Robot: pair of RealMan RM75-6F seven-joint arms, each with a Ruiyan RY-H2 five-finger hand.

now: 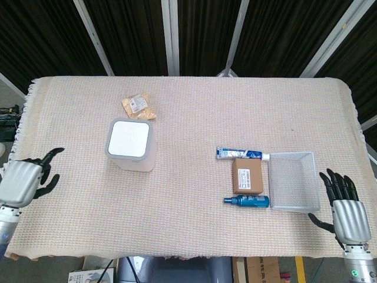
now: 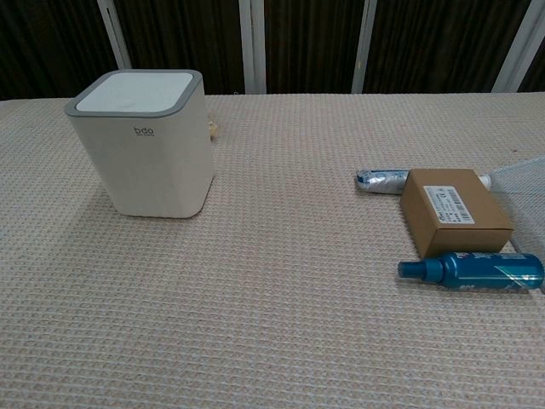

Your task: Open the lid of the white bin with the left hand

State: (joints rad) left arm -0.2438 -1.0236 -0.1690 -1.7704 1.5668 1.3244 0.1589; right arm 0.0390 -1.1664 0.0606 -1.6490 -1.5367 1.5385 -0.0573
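Showing left robot hand point(image 1: 23, 181), fingers partly curled and empty, well left of closed white bin point(image 1: 131, 144); right robot hand point(image 1: 346, 213) farther.

— Where is the left hand point(image 1: 23, 181)?
— At the left edge of the head view, its silver back turned up; its dark fingers point(image 1: 47, 158) are partly curled and point rightward, holding nothing.
— And the right hand point(image 1: 345, 211)?
— Low at the right corner of that view; back up, black fingers point(image 1: 337, 186) fanned apart and pointing away from the robot, thumb out to the side; nothing in it; the chest view shows neither hand.
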